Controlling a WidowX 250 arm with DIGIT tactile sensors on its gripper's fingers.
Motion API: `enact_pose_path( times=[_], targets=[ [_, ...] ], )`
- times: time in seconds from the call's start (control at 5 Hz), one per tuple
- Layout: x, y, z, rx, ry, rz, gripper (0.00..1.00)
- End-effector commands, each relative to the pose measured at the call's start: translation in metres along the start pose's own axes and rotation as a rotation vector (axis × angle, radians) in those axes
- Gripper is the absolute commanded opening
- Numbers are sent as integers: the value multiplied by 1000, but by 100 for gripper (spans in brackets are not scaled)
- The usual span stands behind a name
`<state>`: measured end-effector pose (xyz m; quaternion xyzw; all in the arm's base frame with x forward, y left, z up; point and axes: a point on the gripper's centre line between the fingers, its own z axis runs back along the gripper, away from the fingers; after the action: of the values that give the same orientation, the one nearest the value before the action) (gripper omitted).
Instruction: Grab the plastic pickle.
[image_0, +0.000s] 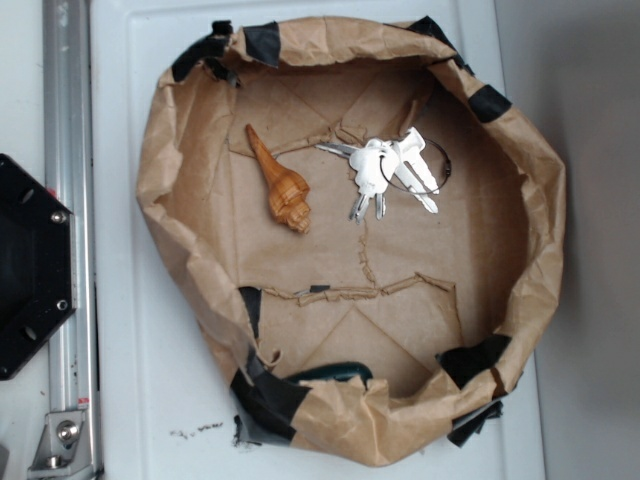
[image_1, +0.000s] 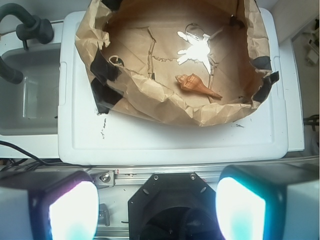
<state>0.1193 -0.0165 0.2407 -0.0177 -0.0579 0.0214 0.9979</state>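
End effector (image_1: 157, 202) stands wide open and empty, over the arm base, well short of the paper basket (image_0: 545, 200). Plastic pickle (image_0: 335, 374) lies against the basket's near wall, partly hidden. Farther in: shell (image_0: 280, 185) left, keys (image_0: 390, 172) right.

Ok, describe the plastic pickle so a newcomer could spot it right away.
Find the brown paper nest on the white lid. The plastic pickle lies tucked against its inner wall, beside black tape. It is glossy dark green, unlike the tan shell and pale keys.
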Motion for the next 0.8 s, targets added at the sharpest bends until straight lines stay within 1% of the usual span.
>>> enact_pose_path(
  times=[0.0, 0.2, 0.4, 0.6],
  targets=[
    [89, 29, -44, -96, -72, 230, 100],
    [109, 28, -81, -152, -23, 244, 100],
    [107, 6, -134, -194, 87, 229, 100],
    [90, -11, -179, -166, 150, 229, 100]
  ],
)
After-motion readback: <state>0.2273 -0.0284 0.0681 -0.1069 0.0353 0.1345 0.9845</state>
